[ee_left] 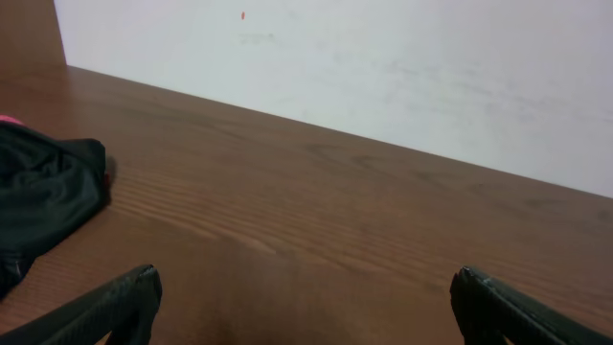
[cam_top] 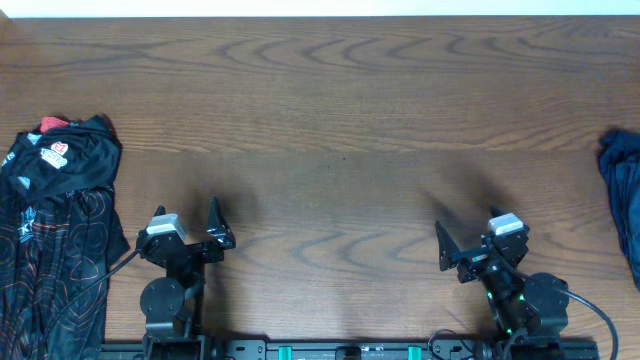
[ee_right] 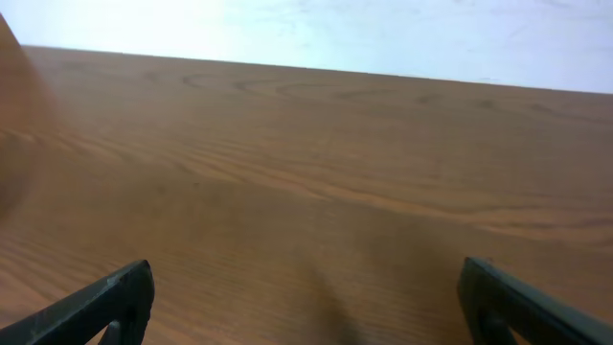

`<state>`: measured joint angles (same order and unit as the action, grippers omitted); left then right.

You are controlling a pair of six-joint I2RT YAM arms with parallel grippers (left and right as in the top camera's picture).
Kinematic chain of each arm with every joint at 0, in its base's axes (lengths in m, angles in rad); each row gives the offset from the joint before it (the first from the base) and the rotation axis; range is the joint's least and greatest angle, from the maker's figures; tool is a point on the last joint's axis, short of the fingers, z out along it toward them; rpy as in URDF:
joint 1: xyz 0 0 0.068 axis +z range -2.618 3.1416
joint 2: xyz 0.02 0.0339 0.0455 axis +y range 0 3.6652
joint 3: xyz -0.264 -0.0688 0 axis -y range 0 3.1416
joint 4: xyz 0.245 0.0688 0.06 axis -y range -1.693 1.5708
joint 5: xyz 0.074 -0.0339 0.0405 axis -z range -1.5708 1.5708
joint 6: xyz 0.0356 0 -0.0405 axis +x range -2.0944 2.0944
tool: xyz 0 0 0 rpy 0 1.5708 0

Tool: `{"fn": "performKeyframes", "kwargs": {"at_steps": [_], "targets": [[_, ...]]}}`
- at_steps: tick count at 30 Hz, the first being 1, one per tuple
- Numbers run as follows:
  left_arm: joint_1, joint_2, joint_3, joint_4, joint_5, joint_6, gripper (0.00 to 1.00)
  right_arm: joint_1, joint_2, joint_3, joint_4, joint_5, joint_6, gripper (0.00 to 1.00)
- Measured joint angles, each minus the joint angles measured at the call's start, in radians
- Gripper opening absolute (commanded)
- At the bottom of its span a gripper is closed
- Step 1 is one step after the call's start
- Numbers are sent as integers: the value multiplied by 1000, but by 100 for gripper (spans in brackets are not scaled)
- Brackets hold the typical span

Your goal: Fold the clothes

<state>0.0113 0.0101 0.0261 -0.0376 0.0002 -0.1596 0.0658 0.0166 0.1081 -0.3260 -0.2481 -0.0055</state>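
My left hand [cam_top: 220, 226] and right hand [cam_top: 447, 252] are spread wide and empty, ready to grab. The black shirt [cam_top: 55, 230] lies at the left edge of the table [cam_top: 330, 120] (a blue cloth [cam_top: 622, 190] at the right), not folded yet.

No lettering on the black garment [cam_top: 70, 182] can be read.

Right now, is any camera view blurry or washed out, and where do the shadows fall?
Overhead: sharp, evenly lit, two soft shadows on the table. Left wrist: clear, black garment readable, jaws slightly soft at the bottom edge. Right wrist: far wall washed out bright, left edge blurred brown.
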Motion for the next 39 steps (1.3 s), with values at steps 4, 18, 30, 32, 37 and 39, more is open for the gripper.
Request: {"fn": "performKeyframes", "kwargs": {"at_steps": [4,18,30,32,37,39], "targets": [[0,0,0,0,0,0,98,0,0,0,0,3,-17,99],[0,0,0,0,0,0,98,0,0,0,0,10,-50,99],[0,0,0,0,0,0,98,0,0,0,0,11,-50,99],[0,0,0,0,0,0,98,0,0,0,1,11,-50,99],[0,0,0,0,0,0,98,0,0,0,1,11,-50,99],[0,0,0,0,0,0,98,0,0,0,1,12,-50,99]]}}
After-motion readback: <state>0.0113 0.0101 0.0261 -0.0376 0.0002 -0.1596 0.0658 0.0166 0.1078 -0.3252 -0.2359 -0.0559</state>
